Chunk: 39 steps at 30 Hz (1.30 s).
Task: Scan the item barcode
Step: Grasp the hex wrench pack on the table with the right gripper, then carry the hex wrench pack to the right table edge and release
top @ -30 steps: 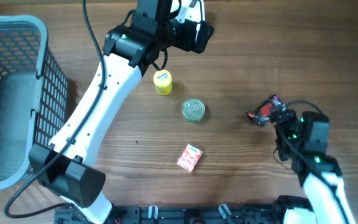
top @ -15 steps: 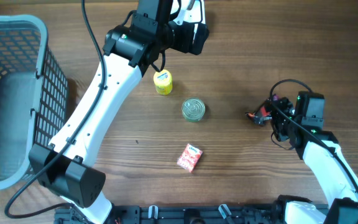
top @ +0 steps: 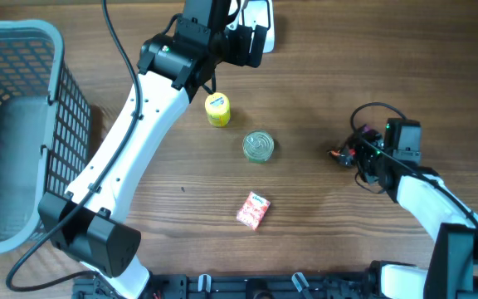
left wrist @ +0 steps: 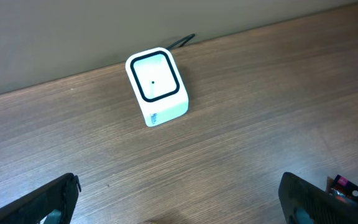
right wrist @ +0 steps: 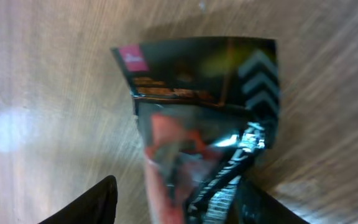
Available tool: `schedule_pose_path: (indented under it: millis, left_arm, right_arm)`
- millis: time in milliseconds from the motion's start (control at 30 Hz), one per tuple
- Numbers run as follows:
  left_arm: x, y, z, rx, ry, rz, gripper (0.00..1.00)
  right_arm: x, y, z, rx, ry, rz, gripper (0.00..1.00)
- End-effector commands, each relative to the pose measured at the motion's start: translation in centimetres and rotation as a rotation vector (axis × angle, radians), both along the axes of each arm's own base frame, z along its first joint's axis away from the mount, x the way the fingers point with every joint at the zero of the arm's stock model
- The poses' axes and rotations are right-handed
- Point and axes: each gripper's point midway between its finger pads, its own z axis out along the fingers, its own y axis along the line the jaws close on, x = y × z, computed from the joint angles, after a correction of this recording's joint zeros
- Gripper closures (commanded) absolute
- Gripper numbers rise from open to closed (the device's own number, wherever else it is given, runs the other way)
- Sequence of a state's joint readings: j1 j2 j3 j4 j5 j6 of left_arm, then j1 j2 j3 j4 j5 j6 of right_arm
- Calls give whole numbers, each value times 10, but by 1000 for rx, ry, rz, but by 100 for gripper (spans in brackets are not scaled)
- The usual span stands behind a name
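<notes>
Moved since earlier: right gripper point(top: 362, 158) swung in from the lower right to the packet point(top: 344, 154), with the jaws narrowed from wide to about half. Left gripper point(top: 251, 40) nudged slightly left, baring more of the white scanner point(top: 263, 18). Packet in much the same spot (right side of the table point(top: 322, 241)).

Overhead, left fingers: spread not readable from above. Hovering by the scanner at the far edge, no contact seen.

Overhead, right fingers: right at the packet. Contact unclear from up here.

Overhead, other items: yellow bottle point(top: 217, 109), can point(top: 258, 147) and red-and-white carton point(top: 253, 210) in a loose line mid-table, well apart from the packet. Basket point(top: 23, 35) at the left edge.

Left wrist, fingers point(left wrist: 55, 199): spread wide, one tip in each lower corner, only bare wood between. Scanner point(left wrist: 157, 87) upright beyond them, window toward the camera, apart from both tips.

Right wrist, fingers point(right wrist: 95, 202): about half open, astride the crumpled dark packet point(right wrist: 204, 112) (pink tab at its top corner). One finger up against the packet's edge, the other apart with a strip of wood between. No firm pinch shown.
</notes>
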<state>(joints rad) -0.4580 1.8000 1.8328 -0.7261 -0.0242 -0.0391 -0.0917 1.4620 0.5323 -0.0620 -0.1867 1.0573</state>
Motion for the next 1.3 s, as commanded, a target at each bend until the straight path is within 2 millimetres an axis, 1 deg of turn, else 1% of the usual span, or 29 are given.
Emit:
schedule_pose_path:
  millis: [0, 33, 67, 100, 200, 367, 467, 533, 567, 633, 700, 767, 800, 833, 867, 933, 967, 1000, 1100, 1167, 1200, 1267]
  left_arm:
    - [4, 9, 5, 14, -19, 25, 0]
    - [5, 11, 4, 14, -18, 29, 0]
    - [5, 14, 4, 15, -15, 33, 0]
    - [5, 16, 2, 19, -8, 37, 0]
    - [2, 18, -2, 29, 12, 38, 0]
    - [1, 18, -3, 31, 18, 38, 0]
    - [1, 18, -3, 29, 20, 39, 0]
    - [1, 18, -3, 28, 20, 39, 0]
    - [1, 18, -3, 23, 22, 44, 0]
    - [1, 17, -3, -1, 31, 61, 0]
    - [0, 16, -3, -16, 37, 72, 0]
    - [-2, 12, -3, -16, 38, 64, 0]
    - [-3, 8, -3, -15, 38, 56, 0]
    - [-7, 1, -3, -15, 38, 41, 0]
    - [-9, -3, -3, -15, 38, 32, 0]
    - [-15, -15, -3, -14, 38, 5, 0]
    - [-17, -18, -3, -14, 39, -3, 0]
    - [-18, -21, -3, -13, 40, -9, 0]
    - [-21, -22, -6, -23, 58, 2, 0]
    - [-22, -21, -7, -19, 64, 2, 0]
    - [-21, -21, -8, -17, 65, 2, 0]
    - [-22, -21, -11, -16, 75, 5, 0]
  right_arm:
    - [3, 9, -4, 32, 12, 14, 53]
    - [4, 9, -3, 31, 8, 15, 59]
    - [4, 9, -3, 29, 5, 17, 69]
    - [5, 9, -2, 28, 0, 17, 76]
    - [10, 9, 1, 9, -30, 44, 87]
    - [14, 8, 4, -27, -56, 89, 95]
    - [26, 3, 17, -71, -136, 124, 95]
    - [30, -11, 30, -97, -179, 103, 95]
    - [31, -21, 38, -118, -203, 90, 95]
    - [31, -57, 60, -185, -265, 32, 95]
    - [25, -92, 71, -220, -286, -63, 95]
    - [10, -139, 75, -257, -278, -206, 95]
    - [2, -158, 75, -267, -268, -271, 95]
    - [-13, -188, 76, -265, -257, -413, 95]
    - [-16, -199, 79, -276, -270, -457, 95]
    - [-21, -233, 100, -375, -338, -559, 95]
    - [-23, -245, 107, -424, -354, -609, 95]
    - [-28, -260, 113, -460, -373, -712, 95]
    - [-36, -289, 116, -544, -396, -874, 95]
    - [-36, -297, 106, -565, -385, -904, 95]
    - [-31, -301, 100, -567, -397, -905, 95]
    - [-21, -305, 98, -567, -445, -897, 93]
